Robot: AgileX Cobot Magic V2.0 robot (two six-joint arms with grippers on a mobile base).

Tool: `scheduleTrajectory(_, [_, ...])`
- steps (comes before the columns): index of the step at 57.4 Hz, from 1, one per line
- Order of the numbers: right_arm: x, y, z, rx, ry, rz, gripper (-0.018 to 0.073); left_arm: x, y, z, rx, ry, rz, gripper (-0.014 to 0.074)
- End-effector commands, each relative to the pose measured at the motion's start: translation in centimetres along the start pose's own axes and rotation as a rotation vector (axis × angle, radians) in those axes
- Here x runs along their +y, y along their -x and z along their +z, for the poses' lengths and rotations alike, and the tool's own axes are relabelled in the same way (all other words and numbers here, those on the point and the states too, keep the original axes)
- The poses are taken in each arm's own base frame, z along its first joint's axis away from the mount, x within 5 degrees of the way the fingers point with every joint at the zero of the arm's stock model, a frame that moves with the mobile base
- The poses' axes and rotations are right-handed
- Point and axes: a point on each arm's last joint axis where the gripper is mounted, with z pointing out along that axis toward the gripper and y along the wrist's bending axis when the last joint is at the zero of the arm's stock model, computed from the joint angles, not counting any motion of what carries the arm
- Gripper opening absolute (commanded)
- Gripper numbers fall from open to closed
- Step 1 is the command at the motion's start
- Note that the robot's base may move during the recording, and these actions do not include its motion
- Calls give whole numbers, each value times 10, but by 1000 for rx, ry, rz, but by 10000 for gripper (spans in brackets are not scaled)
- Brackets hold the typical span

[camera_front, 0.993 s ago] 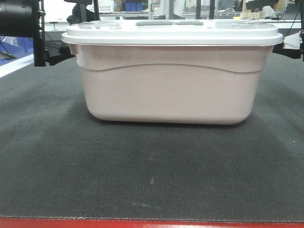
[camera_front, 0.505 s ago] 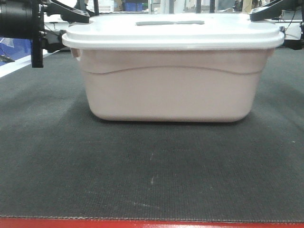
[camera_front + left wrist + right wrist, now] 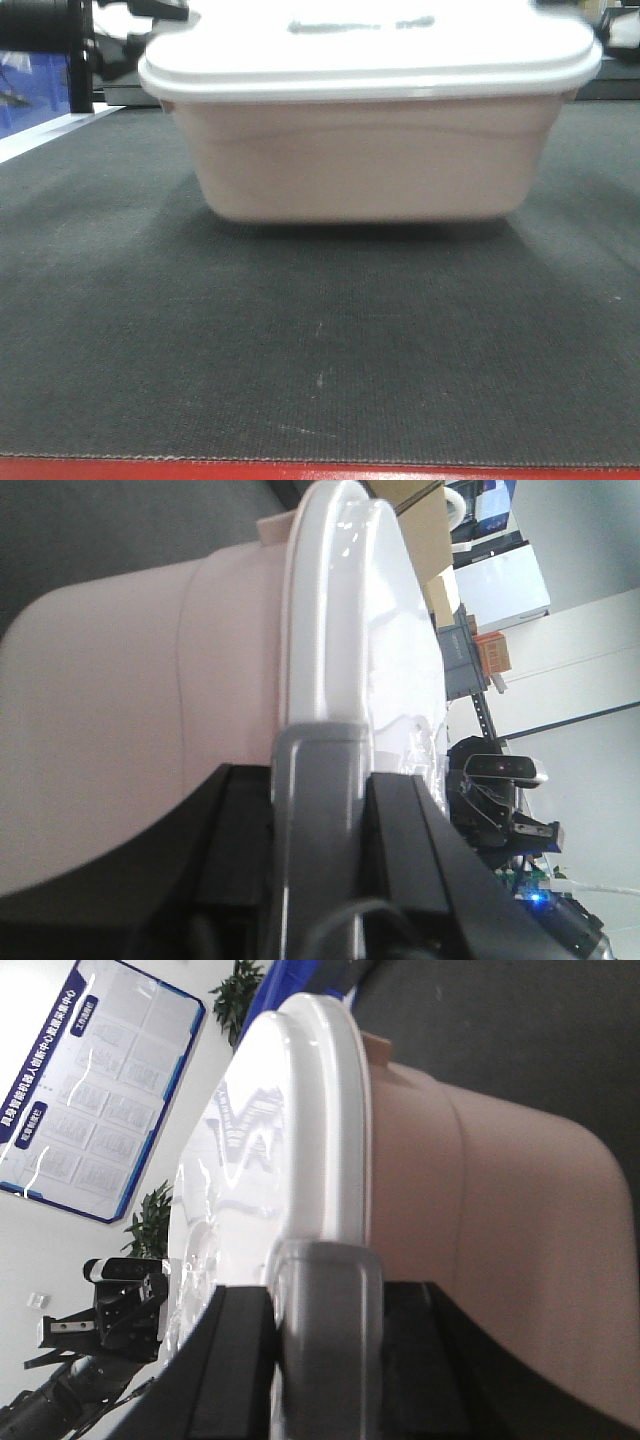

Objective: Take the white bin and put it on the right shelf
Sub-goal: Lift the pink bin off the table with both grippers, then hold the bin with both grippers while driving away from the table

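Note:
The white bin [image 3: 365, 160], a pale pinkish tub with a flat white lid [image 3: 370, 50], hangs just above the dark mat with a shadow under it. My left gripper [image 3: 318, 780] is shut on the grey latch [image 3: 315, 820] at the bin's left end, one black finger [image 3: 240, 830] on each side of it. My right gripper [image 3: 325, 1300] is shut on the grey latch [image 3: 325, 1330] at the right end. The bin also shows in the left wrist view [image 3: 130, 680] and the right wrist view [image 3: 490, 1190]. The right shelf is out of view.
The dark grey matted table [image 3: 320, 350] stretches under and in front of the bin, with a red front edge [image 3: 320, 471]. Blue crates [image 3: 30, 90] and a black arm post [image 3: 75, 60] stand at the far left. Lab furniture lies behind.
The bin has risen off the mat, its bottom edge higher in view and a shadow beneath it. Both arms rose with it, and the bin is blurred by motion.

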Motion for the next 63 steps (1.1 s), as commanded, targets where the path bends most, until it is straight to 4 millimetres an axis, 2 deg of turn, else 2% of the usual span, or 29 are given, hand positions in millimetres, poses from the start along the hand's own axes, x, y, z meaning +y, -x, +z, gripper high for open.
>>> scheduleTrajectory(1, [73, 0, -16, 21, 297, -124, 71, -84, 6, -12, -1, -346, 116, -118])
scheduleTrajectory(17, [139, -10, -45, -17, 369, -239, 71, -147, -2, -33, -19, -408, 260, -118])
scheduleTrajectory(30, [192, -26, -71, -79, 453, -360, 71, -200, -17, -56, -35, -461, 386, -118])
scheduleTrajectory(36, [209, -34, -81, -95, 479, -405, 71, -219, -25, -65, -42, -481, 435, -118])
scheduleTrajectory(50, [240, -53, -100, -113, 515, -501, 71, -251, -41, -82, -52, -512, 520, -118])
scheduleTrajectory(63, [251, -60, -107, -131, 519, -537, 71, -256, -45, -85, -49, -508, 541, -118])
